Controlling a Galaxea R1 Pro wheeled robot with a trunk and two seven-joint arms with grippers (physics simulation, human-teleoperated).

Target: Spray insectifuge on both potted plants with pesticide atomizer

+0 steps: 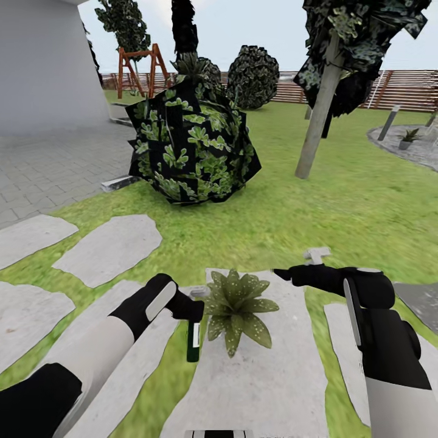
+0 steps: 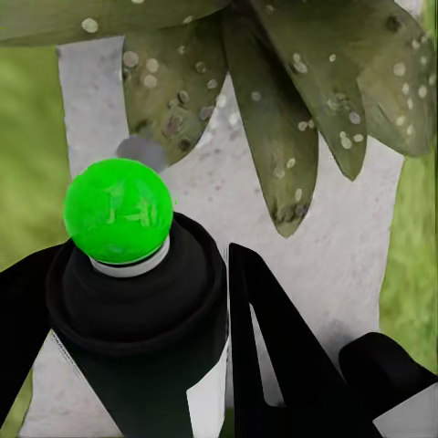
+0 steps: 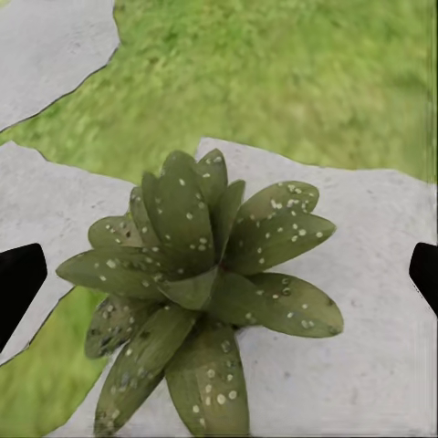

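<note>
My left gripper (image 1: 192, 309) is shut on the pesticide atomizer (image 1: 193, 344), a slim dark-green bottle with a white label. It hangs just left of a potted plant (image 1: 237, 310) that stands on a grey stepping stone (image 1: 261, 377). In the left wrist view the atomizer's tip (image 2: 119, 210) is bright green and points at the speckled leaves (image 2: 274, 119), with a finger (image 2: 274, 356) beside the bottle. My right gripper (image 1: 285, 274) hovers open above the plant's far right side, and the rosette (image 3: 196, 274) lies between its fingertips (image 3: 18, 283). A second small potted plant (image 1: 406, 139) stands far right on the round patio (image 1: 420, 152).
A big dark-leaved plant (image 1: 191, 143) stands ahead, with a tree trunk (image 1: 316, 121) to its right. More stepping stones (image 1: 109, 246) lie at left on the lawn. A grey post (image 1: 388, 123), a slat fence (image 1: 401, 88), a swing frame (image 1: 141, 67) and a grey wall (image 1: 42, 61) stand farther off.
</note>
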